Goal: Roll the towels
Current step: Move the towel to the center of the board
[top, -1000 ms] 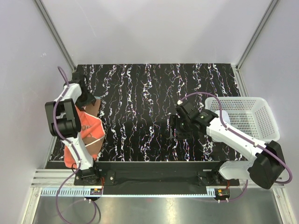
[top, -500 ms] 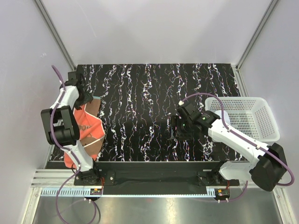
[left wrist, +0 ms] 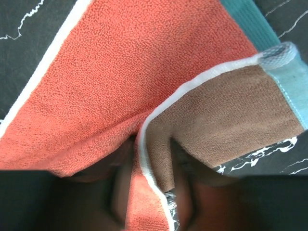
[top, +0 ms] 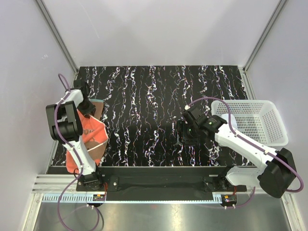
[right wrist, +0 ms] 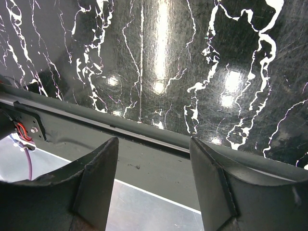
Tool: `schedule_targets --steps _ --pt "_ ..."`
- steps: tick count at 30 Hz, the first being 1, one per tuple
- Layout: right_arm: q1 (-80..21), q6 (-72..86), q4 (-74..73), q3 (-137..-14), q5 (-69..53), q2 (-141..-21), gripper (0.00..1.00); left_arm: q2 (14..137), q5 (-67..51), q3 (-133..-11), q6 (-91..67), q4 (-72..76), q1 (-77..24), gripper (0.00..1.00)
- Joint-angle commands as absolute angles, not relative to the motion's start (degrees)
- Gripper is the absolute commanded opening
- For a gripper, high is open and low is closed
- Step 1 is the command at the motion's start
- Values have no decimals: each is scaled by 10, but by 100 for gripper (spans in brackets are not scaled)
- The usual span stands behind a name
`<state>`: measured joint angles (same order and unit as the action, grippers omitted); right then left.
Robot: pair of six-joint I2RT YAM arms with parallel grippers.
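The left gripper has narrowed since a second ago and is now closing on the folded edge of the orange towel. The right gripper stays spread above the table.

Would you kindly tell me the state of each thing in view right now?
orange towel: unrolled, one corner turned over, brown reverse showing.
left gripper: fingers astride that turned edge; closing, not yet clamped.
right gripper: open, holding nothing.
basket: upright, beside the right arm.
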<state>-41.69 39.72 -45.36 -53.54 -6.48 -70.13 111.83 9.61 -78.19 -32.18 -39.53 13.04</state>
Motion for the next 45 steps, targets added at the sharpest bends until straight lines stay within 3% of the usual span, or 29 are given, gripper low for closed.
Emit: schedule_targets --steps 1,2,3,5,12,24,30,32,33,34,40,45 --pt "-424 405 -454 -536 -50 -686 68 1120 79 -782 -327 -384 134 25" --pt "-424 406 -454 -536 -50 -686 67 1119 78 -777 -330 -382 133 20" --pt "-424 405 -455 -538 -48 -687 68 1112 75 -773 -333 -376 133 8" --pt "-424 408 -455 -538 -47 -685 68 1103 81 -767 -334 -372 125 0" --pt "-424 413 -491 -551 -3 -661 67 1037 120 -761 -296 -337 20 0" --pt "-423 491 -609 -612 174 -582 75 993 64 -738 -260 -282 -292 0" --pt "-423 538 -632 -612 203 -561 78 1009 47 -719 -275 -259 -461 0" --pt "-424 540 -630 -608 196 -565 78 1018 27 -722 -276 -252 -510 10" --pt "-423 542 -628 -605 190 -569 78 1018 15 -720 -274 -248 -524 32" --pt "-423 544 -627 -602 187 -570 78 1017 4 -718 -272 -245 -553 42" --pt "-423 540 -584 -592 165 -578 79 910 64 -652 -303 -262 -583 85" --pt "-422 513 -529 -620 132 -670 79 778 136 -613 -348 -349 -489 85"
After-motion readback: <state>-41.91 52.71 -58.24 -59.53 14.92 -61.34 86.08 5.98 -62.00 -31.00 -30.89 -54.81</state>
